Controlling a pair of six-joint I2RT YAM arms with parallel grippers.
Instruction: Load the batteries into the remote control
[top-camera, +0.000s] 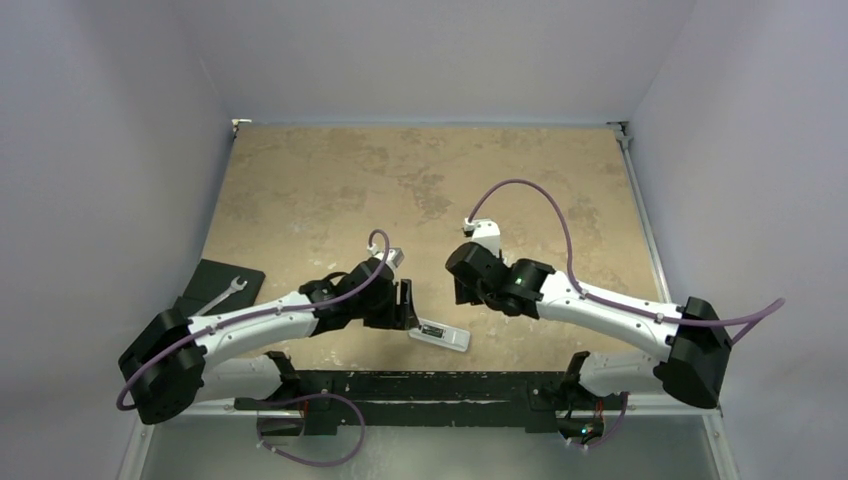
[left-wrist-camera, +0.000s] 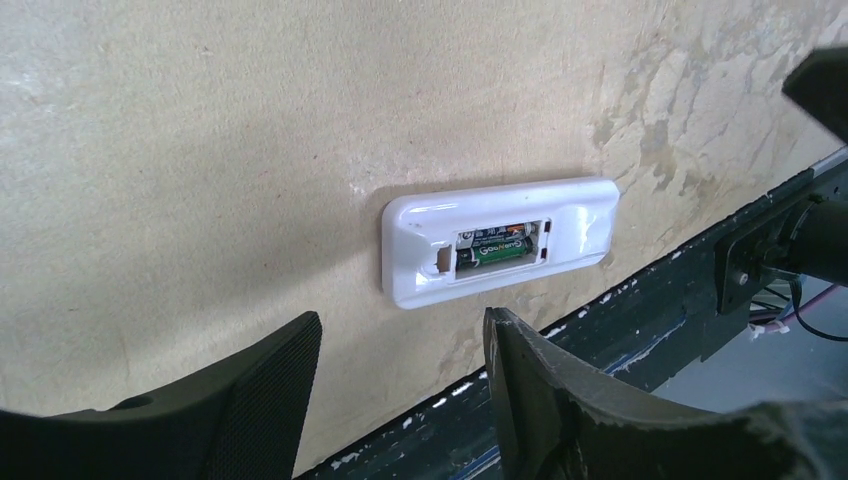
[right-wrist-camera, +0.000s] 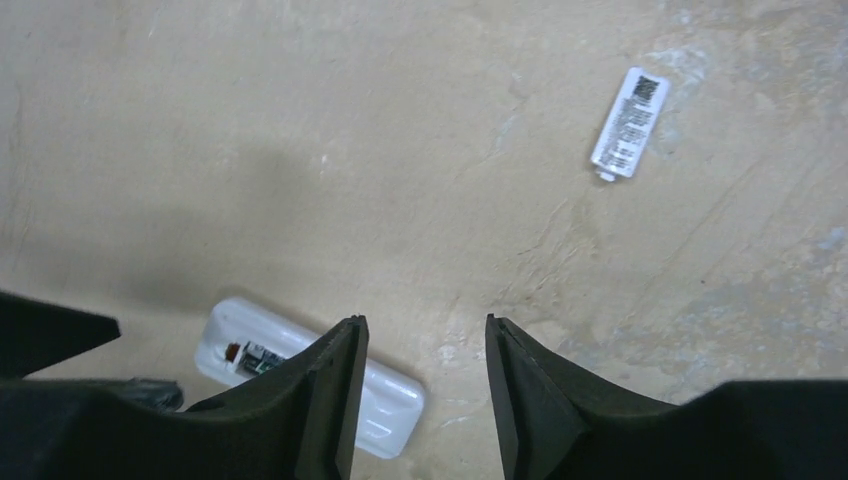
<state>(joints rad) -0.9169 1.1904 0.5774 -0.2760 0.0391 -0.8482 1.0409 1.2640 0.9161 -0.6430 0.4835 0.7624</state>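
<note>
The white remote control (left-wrist-camera: 500, 235) lies back-up on the table near the front edge, its battery bay uncovered. Two dark batteries (left-wrist-camera: 492, 248) with green lettering lie side by side inside the bay. My left gripper (left-wrist-camera: 400, 330) hovers just short of the remote, open and empty. In the top view the left gripper (top-camera: 408, 302) is at the remote's (top-camera: 441, 334) left end, and the right gripper (top-camera: 466, 288) stands above and behind it. My right gripper (right-wrist-camera: 423, 330) is open and empty; its left finger hides part of the remote (right-wrist-camera: 395, 400).
A small white rectangular piece with a printed label (right-wrist-camera: 630, 122) lies alone on the table, away from the remote. A silver wrench (top-camera: 228, 293) rests on a black pad (top-camera: 205, 275) at the left. The table's dark front edge (left-wrist-camera: 640, 310) runs just in front of the remote.
</note>
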